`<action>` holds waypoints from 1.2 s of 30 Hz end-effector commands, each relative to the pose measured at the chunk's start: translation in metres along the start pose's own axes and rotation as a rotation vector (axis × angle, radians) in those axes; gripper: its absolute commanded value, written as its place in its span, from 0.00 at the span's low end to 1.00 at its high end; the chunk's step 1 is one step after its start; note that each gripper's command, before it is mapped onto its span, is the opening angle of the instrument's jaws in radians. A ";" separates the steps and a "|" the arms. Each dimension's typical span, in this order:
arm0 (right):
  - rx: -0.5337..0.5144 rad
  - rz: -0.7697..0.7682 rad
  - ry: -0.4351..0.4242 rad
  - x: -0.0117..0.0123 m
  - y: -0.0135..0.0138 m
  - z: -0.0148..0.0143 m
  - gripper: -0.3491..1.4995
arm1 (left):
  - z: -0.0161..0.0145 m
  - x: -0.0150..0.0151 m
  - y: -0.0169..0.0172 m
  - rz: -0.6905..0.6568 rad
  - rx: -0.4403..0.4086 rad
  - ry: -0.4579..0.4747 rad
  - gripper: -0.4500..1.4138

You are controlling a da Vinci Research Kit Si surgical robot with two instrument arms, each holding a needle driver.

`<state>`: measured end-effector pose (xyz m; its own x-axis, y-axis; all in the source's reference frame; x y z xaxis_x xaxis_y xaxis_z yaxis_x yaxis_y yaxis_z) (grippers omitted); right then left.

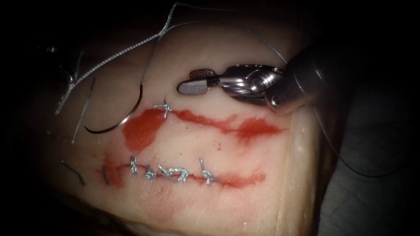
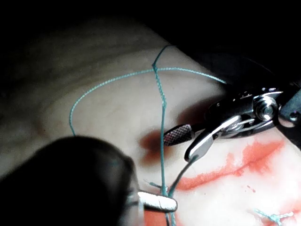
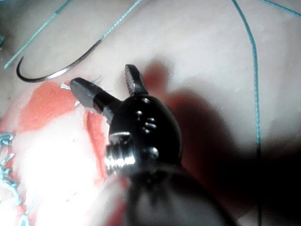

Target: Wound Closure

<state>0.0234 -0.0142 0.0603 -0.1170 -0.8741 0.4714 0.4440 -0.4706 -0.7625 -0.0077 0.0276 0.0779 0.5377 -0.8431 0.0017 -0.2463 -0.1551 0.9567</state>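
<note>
The right tool [image 1: 189, 81] hovers over the tissue [image 1: 245, 166] just above the upper cut [image 1: 218, 122], jaws open and holding nothing. The curved needle [image 1: 119, 121] lies free on the tissue surface, left of that cut's left end, not in the tissue; it shows by the right tool [image 3: 103, 77] as needle [image 3: 47, 75]. Its thread [image 1: 118, 52] runs up and away across the tissue. One stitch knot [image 1: 164, 106] sits at the cut's left end. In the left wrist view the left tool's tip [image 2: 157, 201] is beside the upright thread [image 2: 161, 117], with the open right tool [image 2: 179, 146] close by.
A lower cut [image 1: 236, 179] carries several knotted stitches [image 1: 175, 174]. Red fluid [image 1: 142, 129] pools at the upper cut's left end. Short cut thread ends [image 1: 83, 116] lie at the left. A thin thread loop [image 1: 350, 168] hangs off the tissue's right edge.
</note>
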 end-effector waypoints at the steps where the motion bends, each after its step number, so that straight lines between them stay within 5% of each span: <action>1: -0.001 0.000 -0.004 0.0001 0.0001 0.0011 0.98 | -0.0004 -0.0008 0.0000 0.009 0.079 -0.028 0.00; 3: 0.000 0.001 -0.004 0.0001 0.0001 0.0011 0.98 | -0.0008 -0.0012 -0.0006 0.039 0.167 -0.077 0.00; 14: 0.003 0.001 -0.006 0.0001 0.0002 0.0011 0.98 | -0.0012 -0.0030 0.0001 0.328 0.168 -0.428 0.00; 17: 0.003 0.002 -0.006 0.0001 0.0003 0.0011 0.98 | -0.0020 -0.0021 0.0013 0.306 0.160 -0.303 0.00; 18: 0.003 0.002 -0.006 0.0001 0.0004 0.0011 0.98 | -0.0025 -0.0013 0.0023 0.203 -0.004 -0.210 0.00; 19: 0.003 0.002 -0.006 0.0001 0.0004 0.0011 0.98 | -0.0025 -0.0013 0.0023 0.203 -0.004 -0.210 0.00; 21: 0.003 -0.001 -0.005 0.0000 0.0005 0.0010 0.98 | -0.0034 0.0004 0.0045 0.066 -0.312 -0.112 0.00; 23: 0.003 0.002 -0.005 -0.0002 0.0005 0.0010 0.98 | -0.0040 0.0013 0.0056 0.003 -0.444 -0.058 0.00; 24: 0.003 0.002 -0.005 -0.0002 0.0005 0.0010 0.98 | -0.0040 0.0013 0.0056 0.003 -0.444 -0.058 0.00; 28: 0.002 -0.011 -0.003 -0.0004 0.0008 0.0008 0.98 | -0.0048 0.0027 0.0076 -0.230 -0.744 -0.014 0.00; 32: 0.001 -0.023 -0.001 -0.0006 0.0012 0.0007 0.98 | -0.0047 0.0038 0.0095 -0.343 -0.939 0.065 0.00; 36: -0.001 -0.026 0.002 -0.0011 0.0017 0.0004 0.98 | -0.0044 0.0048 0.0108 -0.441 -1.015 0.090 0.00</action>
<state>0.0237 -0.0141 0.0583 -0.1327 -0.8622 0.4888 0.4424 -0.4928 -0.7493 -0.0038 0.0236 0.0892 0.4742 -0.7705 -0.4260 0.7438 0.0916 0.6621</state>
